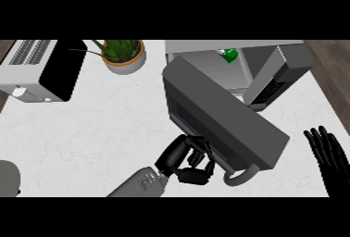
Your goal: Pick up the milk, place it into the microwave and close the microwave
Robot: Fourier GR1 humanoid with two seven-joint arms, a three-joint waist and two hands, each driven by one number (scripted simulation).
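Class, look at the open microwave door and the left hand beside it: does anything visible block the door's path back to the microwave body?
Nothing visible does. The microwave door hangs open, the left hand near its handle. The green-and-white item sits inside the microwave, not in the doorway.

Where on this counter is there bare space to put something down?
The widest bare patch lies between the toaster, the potted plant and the open microwave door. A narrower strip runs between that door and the right robot hand. It is crowded at the door's handle, where the left robot hand sits.
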